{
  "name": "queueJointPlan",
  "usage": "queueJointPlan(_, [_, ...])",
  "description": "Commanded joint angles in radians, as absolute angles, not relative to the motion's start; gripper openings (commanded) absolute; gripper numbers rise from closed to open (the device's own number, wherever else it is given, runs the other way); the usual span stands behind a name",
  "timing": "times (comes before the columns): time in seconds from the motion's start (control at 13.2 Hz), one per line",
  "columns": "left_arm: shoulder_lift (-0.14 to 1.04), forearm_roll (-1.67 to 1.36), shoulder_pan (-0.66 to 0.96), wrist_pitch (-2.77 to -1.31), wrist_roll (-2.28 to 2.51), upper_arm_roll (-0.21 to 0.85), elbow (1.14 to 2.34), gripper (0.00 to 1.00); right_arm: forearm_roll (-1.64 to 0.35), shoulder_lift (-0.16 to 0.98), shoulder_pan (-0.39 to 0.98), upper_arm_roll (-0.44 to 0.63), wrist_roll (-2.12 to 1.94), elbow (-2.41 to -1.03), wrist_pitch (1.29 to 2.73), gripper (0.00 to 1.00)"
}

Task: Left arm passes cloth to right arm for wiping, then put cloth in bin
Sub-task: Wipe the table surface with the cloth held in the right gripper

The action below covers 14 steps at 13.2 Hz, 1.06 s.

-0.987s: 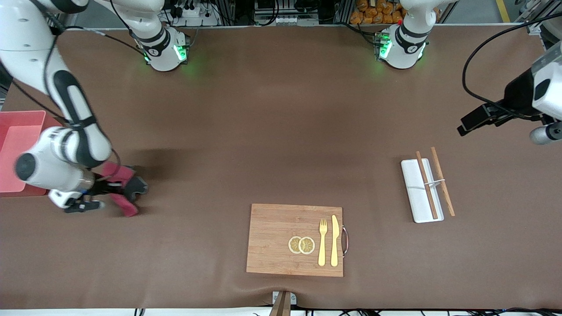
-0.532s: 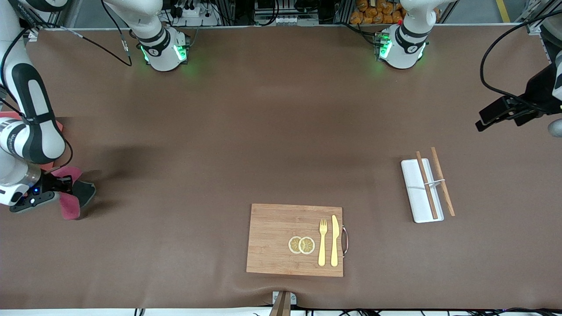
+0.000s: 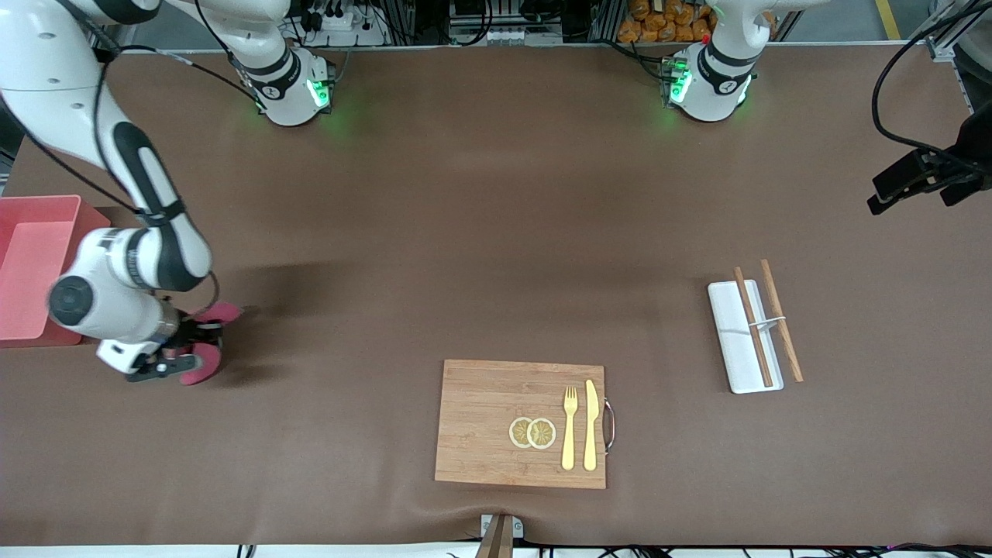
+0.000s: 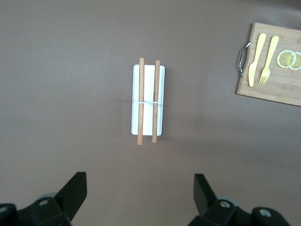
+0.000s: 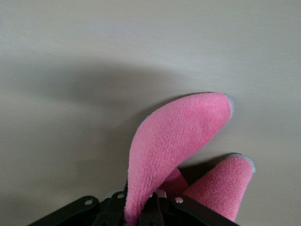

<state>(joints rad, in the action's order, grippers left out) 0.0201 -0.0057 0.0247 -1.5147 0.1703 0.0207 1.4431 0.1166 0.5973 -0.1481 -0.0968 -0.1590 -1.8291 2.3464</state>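
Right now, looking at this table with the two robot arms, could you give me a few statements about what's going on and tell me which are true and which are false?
1. The right gripper is shut on the cloth. True.
2. The cloth already lies in the bin. False: it hangs folded from the right gripper over the brown table, beside the bin.
3. The left gripper holds the chopsticks. False: it is open and empty, waiting at the left arm's end of the table; the chopsticks rest across the white tray.
4. A fork and a knife lie side by side on the cutting board. True.
5. The lemon slices sit on the white tray. False: they are on the cutting board.
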Motion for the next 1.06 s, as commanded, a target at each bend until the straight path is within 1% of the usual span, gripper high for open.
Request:
queueJointPlan(0.0, [-0.017, 0.014, 0.044, -1.52, 0.155, 0.005, 1.483, 1.0, 0.109, 0.575, -0.057, -0.119, 0.074, -1.835, 2.289, 0.0])
queueJointPlan(0.15, [-0.02, 0.015, 0.08, -1.519, 0.158, -0.02, 1.486, 1.0, 0.039, 0.572, -0.006, -0.164, 0.22, -1.827, 2.247, 0.0])
queueJointPlan(0.3, [-0.026, 0.063, 0.089, -1.516, 0.169, -0.02, 1.505, 1.0, -0.03, 0.572, 0.011, -0.212, 0.3, -1.824, 2.244, 0.0])
queueJointPlan(0.53, [-0.072, 0.081, 0.101, -1.566, 0.173, -0.02, 1.595, 1.0, -0.037, 0.568, 0.054, -0.28, 0.515, -1.807, 2.243, 0.0])
queueJointPlan(0.68, [-0.093, 0.081, 0.101, -1.583, 0.172, -0.021, 1.62, 1.0, -0.037, 0.568, 0.098, -0.288, 0.638, -1.78, 2.241, 0.0])
queueJointPlan(0.76, [-0.097, 0.081, 0.101, -1.583, 0.173, -0.021, 1.623, 1.0, -0.037, 0.555, 0.098, -0.293, 0.662, -1.76, 2.223, 0.0])
queueJointPlan(0.84, [-0.101, 0.08, 0.101, -1.585, 0.173, -0.021, 1.626, 1.0, -0.038, 0.528, 0.091, -0.293, 0.658, -1.725, 2.151, 0.0])
queueJointPlan(0.99, [-0.101, 0.08, 0.101, -1.585, 0.172, -0.021, 1.629, 1.0, -0.037, 0.517, 0.075, -0.29, 0.652, -1.649, 2.051, 0.0])
